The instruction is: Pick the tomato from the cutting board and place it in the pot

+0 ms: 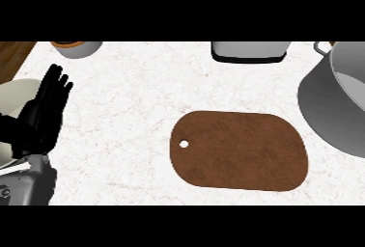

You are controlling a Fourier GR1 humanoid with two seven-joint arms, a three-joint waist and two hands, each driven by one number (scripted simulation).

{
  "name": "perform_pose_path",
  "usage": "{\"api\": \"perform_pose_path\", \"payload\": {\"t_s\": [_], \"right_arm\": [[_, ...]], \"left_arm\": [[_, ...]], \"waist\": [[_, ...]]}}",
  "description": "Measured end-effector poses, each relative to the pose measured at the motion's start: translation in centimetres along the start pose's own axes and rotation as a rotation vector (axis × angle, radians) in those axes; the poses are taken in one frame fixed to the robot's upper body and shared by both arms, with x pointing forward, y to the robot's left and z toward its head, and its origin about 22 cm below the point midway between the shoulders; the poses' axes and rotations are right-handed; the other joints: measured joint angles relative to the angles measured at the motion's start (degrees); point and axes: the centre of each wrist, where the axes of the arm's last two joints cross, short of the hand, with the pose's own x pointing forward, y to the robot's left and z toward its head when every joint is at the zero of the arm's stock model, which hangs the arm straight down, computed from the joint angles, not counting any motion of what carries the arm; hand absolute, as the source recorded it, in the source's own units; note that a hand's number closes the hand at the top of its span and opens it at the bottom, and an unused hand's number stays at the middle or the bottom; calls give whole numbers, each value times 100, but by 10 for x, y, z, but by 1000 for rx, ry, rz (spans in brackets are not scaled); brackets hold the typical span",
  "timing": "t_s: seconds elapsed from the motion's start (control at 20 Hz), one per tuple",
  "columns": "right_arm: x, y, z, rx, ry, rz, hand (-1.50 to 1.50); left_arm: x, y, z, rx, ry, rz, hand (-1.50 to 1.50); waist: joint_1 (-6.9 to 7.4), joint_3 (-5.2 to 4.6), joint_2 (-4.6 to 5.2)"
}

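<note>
A brown cutting board [241, 150] with a small hole near its left end lies in the middle of the white counter; nothing lies on it. No tomato shows anywhere in the view. A large grey pot [333, 103] stands at the right edge, partly cut off; what I see of its inside holds nothing. My left hand [41, 120] rests open at the left edge, fingers straight and pointing up, well away from the board. My right hand is out of view.
A white bowl or plate [16, 94] sits behind my left hand at the left edge. A grey cup with an orange rim [77, 47] stands at the back left. A white-and-black appliance [249, 50] stands at the back centre.
</note>
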Motion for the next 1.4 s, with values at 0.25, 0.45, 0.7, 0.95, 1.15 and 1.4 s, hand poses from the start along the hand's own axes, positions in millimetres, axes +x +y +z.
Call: {"api": "perform_pose_path", "payload": {"t_s": [0.25, 0.45, 0.7, 0.95, 1.15, 1.4], "right_arm": [[-18, -1, -15, -79, -2, 199, 150], [-42, 7, -28, -127, 13, 368, 150], [-73, 22, -52, -116, 25, 435, 150], [-99, 19, -58, -45, 109, 436, -150], [-113, 20, -55, 40, 167, 375, -150], [-121, 20, -54, 125, 165, 216, -150]], "left_arm": [[5, 1, -4, -7, -3, 0, 0], [1, -2, -7, -15, 0, 1, 0], [-1, 0, -7, -17, -9, 4, 0], [-1, -6, -7, -21, -13, 4, 0], [3, -8, -9, -25, -20, 2, 0], [4, -6, -8, -31, -17, 6, 0]], "waist": [[58, 4, 27], [102, -19, 28], [102, -27, 12], [107, -69, 2], [124, -114, -3], [128, -141, -17]]}}
